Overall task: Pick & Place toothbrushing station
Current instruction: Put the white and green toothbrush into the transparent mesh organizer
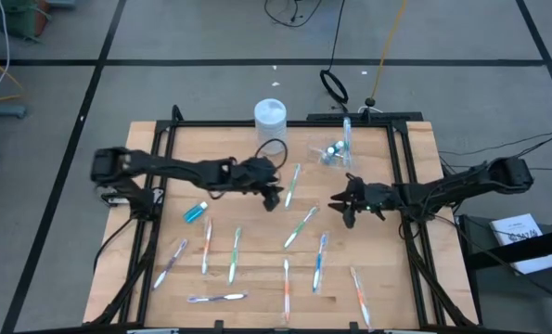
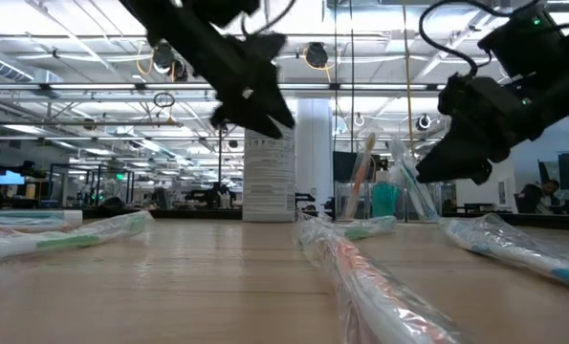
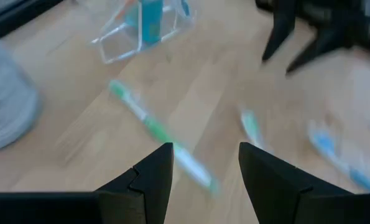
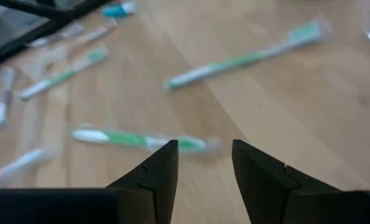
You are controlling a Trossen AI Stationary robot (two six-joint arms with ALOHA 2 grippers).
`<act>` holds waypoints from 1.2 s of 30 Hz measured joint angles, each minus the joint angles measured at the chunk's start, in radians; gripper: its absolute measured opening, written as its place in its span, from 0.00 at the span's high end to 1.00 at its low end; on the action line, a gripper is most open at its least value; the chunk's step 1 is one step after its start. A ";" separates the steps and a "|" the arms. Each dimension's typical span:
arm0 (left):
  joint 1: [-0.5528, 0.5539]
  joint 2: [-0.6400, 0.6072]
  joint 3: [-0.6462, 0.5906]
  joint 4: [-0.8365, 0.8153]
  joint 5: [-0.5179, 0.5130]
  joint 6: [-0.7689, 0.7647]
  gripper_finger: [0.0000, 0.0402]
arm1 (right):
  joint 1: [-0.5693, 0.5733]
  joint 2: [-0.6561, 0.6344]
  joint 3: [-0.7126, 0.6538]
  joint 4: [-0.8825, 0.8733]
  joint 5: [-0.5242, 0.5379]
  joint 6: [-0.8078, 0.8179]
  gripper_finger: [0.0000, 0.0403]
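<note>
Wooden table [image 1: 257, 288] holds scattered slim toothbrushes [image 1: 234, 253]; both tools gape empty.

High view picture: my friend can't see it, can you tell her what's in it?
Two dark robot arms reach over a wooden table, the left gripper and right gripper both open and empty. Toothbrushes lie scattered below; a clear container stands upright beside a white canister.
</note>
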 joint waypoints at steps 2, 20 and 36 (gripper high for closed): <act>0.020 0.066 0.000 0.104 0.021 -0.026 0.53 | 0.000 0.000 -0.018 0.004 0.001 0.008 0.65; 0.138 0.475 0.123 0.310 -0.034 -0.059 0.53 | -0.002 0.000 -0.030 0.024 0.001 -0.057 0.65; 0.144 0.471 0.127 0.253 0.010 -0.040 0.86 | -0.002 0.000 -0.030 0.066 0.064 -0.072 0.65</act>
